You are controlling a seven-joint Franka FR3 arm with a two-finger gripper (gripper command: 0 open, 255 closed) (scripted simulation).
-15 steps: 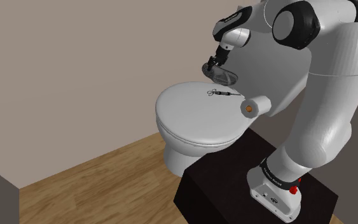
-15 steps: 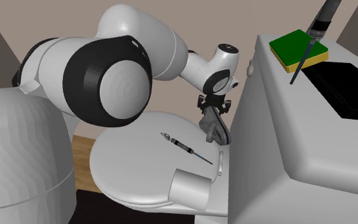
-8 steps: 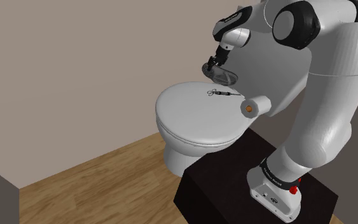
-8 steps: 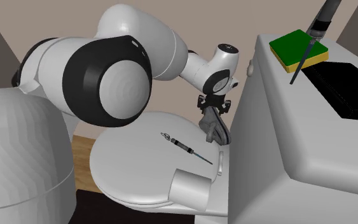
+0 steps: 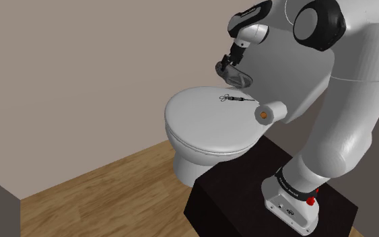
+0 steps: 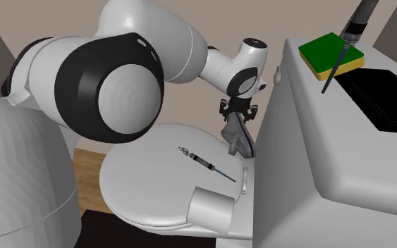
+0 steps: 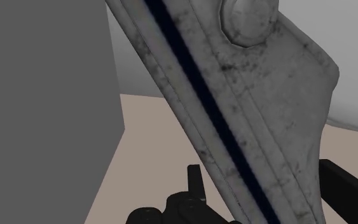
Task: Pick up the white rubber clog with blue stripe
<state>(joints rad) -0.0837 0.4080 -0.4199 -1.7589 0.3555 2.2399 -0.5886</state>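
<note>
A worn grey-white clog (image 7: 260, 108) with a dark blue stripe runs steeply tilted between my gripper's (image 7: 269, 184) two black fingers (image 7: 194, 179), which clasp it from either side. Seen from the shoulder, the gripper (image 5: 229, 64) points down at the back of the white toilet lid (image 5: 201, 128), and the clog (image 5: 239, 79) hangs from it just in front of the tank. The second exterior view has the gripper (image 6: 233, 115) shut on the clog (image 6: 240, 143) right beside the tank wall (image 6: 309, 148); I cannot tell whether the clog's low end touches the lid.
A thin pen-like tool (image 5: 233, 99) lies on the lid, and a toilet-paper roll (image 5: 270, 112) sits at the lid's edge near the stand. On the tank top are a green-and-yellow sponge (image 6: 331, 53), a dark slanted handle (image 6: 346, 39) and a black flat object (image 6: 383, 95).
The wrist and gripper have risen a little, taking the clog up with them. The tool and the paper roll have stayed put.
</note>
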